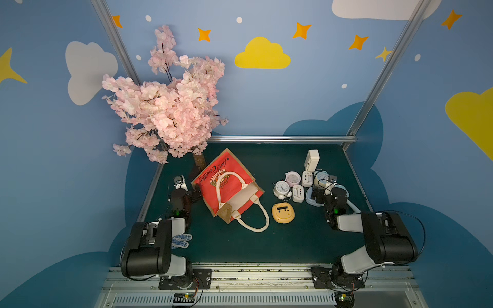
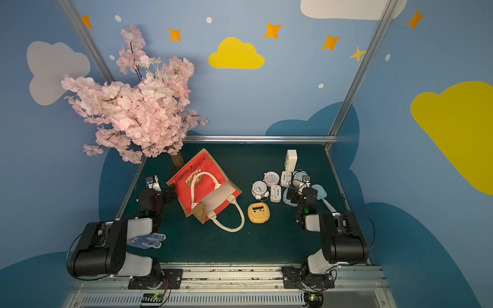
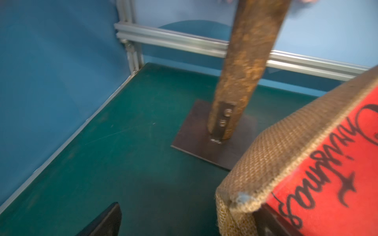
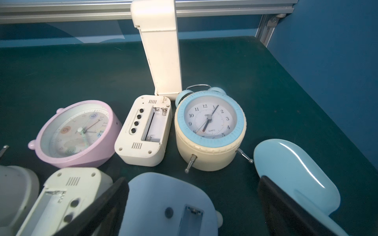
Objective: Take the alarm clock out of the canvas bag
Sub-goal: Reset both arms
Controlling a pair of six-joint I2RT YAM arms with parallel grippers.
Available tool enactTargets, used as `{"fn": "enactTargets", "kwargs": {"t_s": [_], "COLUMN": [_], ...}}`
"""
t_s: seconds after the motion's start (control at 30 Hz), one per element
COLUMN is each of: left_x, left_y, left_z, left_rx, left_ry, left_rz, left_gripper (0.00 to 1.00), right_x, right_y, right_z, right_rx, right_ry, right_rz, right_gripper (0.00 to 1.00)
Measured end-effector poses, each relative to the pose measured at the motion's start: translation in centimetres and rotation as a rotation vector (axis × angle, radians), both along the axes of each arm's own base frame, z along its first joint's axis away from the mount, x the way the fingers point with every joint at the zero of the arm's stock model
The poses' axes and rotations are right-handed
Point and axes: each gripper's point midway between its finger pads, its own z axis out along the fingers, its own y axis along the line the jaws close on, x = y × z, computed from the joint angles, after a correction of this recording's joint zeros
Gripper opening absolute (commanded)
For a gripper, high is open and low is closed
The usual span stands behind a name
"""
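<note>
A: Green bench (image 1: 266,240), blue cloud-painted walls behind. Where is the canvas bag (image 1: 226,184)?
B: On its side, left of centre, red panel up and mouth toward the near edge. One cream handle loops out over the bench. Its far end sits near the blossom tree's trunk (image 3: 245,61) and dark base plate (image 3: 194,130).
A: And the left gripper (image 1: 197,192)?
B: Spread at the bag's left edge, pinching nothing. One finger stands clear, the other shows just beside the jute corner.
A: The clocks?
B: Every clock in sight lies outside the bag, clustered to its right. The yellow clock (image 1: 283,212) is nearest the handle. The right gripper (image 4: 192,181) hangs spread over a pale blue clock (image 4: 163,204). A white clock (image 4: 143,130), a cream twin-bell clock (image 4: 210,126) and a light blue paddle (image 4: 290,167) crowd around it.
A: Anything else?
B: A dotted glove (image 1: 181,240) beside the left arm.
</note>
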Motion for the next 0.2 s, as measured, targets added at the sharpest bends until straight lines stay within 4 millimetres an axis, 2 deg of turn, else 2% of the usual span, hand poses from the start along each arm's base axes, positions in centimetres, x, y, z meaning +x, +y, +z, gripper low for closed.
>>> {"fn": "enactTargets", "kwargs": {"t_s": [0.13,0.2], "left_x": [1.1,1.8], "left_y": [-2.4,-2.8], "left_z": [-0.3,0.7], "left_rx": [0.044,0.061], "left_ry": [-0.011,-0.034], "left_rz": [-0.073,-0.086], "left_gripper": [0.99,0.99], "right_x": [0.0,0.0], "right_y": [0.0,0.1], "right_z": [-0.1,0.0], "right_rx": [0.000,0.000], "right_ry": [0.004,0.001], "right_rz": [0.000,0.002], "right_gripper": [0.99,0.99]}}
